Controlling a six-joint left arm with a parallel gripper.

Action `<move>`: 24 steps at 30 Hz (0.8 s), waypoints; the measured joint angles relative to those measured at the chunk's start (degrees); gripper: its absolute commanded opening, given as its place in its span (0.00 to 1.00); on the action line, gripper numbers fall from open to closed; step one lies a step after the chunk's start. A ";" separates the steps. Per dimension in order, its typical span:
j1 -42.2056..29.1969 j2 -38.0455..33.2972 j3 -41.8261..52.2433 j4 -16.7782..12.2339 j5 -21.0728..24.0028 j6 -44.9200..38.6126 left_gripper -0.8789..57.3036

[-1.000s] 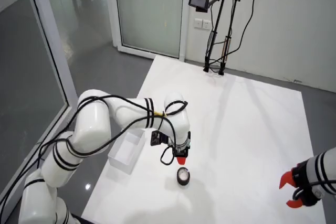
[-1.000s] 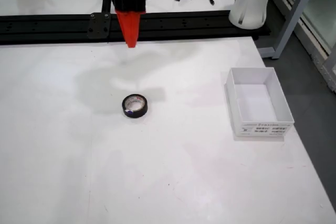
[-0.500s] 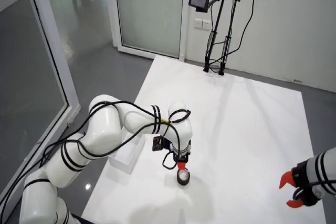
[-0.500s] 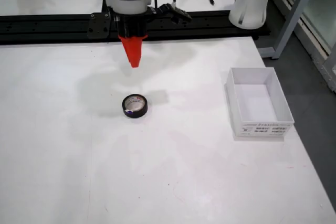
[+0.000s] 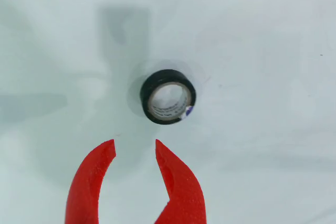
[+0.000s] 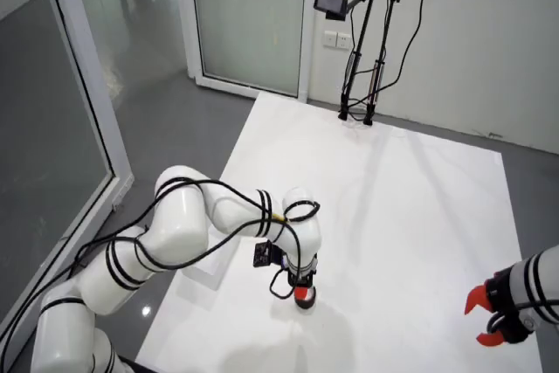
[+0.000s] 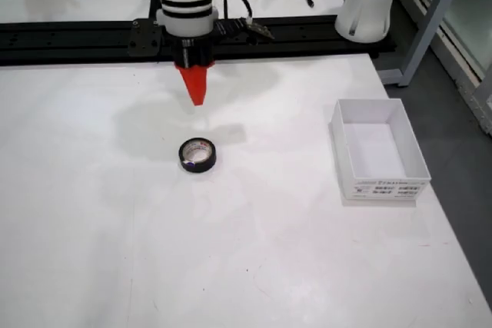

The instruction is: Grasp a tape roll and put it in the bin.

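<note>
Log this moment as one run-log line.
phase: approach | gripper: open, empty, above table | tape roll: flat on table, ahead of fingertips, untouched | bin: empty, away from roll

A glossy white arm (image 6: 183, 224) is seen, banded in black, wrapped by black cables (image 6: 229, 189), ended by red curved fingers (image 5: 181, 182).

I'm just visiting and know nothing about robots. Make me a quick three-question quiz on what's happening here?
1. True or false: the red gripper already holds the tape roll.
2. What lies inside the white bin? A) the tape roll B) nothing visible C) a cable
3. Fill in: in the wrist view, the tape roll lies flat on the white table, just ahead of the gripper's ____ fingertips.

Key:
1. False; the jaws stand apart, short of the roll.
2. B
3. open
</note>
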 measured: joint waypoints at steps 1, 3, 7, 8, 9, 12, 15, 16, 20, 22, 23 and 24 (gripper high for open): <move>-0.14 0.12 0.10 -0.01 -0.12 -0.17 0.31; -0.48 0.45 0.37 -0.03 -0.48 -0.58 0.32; -1.03 0.95 0.82 -0.04 -1.03 -1.24 0.32; -1.14 1.07 0.92 -0.04 -1.16 -1.36 0.32; -1.25 1.22 1.00 -0.04 -1.34 -1.51 0.32; -1.50 1.86 1.10 -0.04 -1.93 -1.92 0.32; -1.64 2.76 0.86 -0.02 -2.53 -2.26 0.32; -1.66 3.15 0.64 0.00 -2.78 -2.36 0.32; -1.62 4.37 -0.07 0.28 -3.49 -2.66 0.32; -1.57 4.83 -0.33 0.43 -3.74 -2.78 0.32; -1.54 5.06 -0.46 0.53 -3.89 -2.84 0.32; -1.48 5.27 -0.59 0.69 -4.05 -2.88 0.32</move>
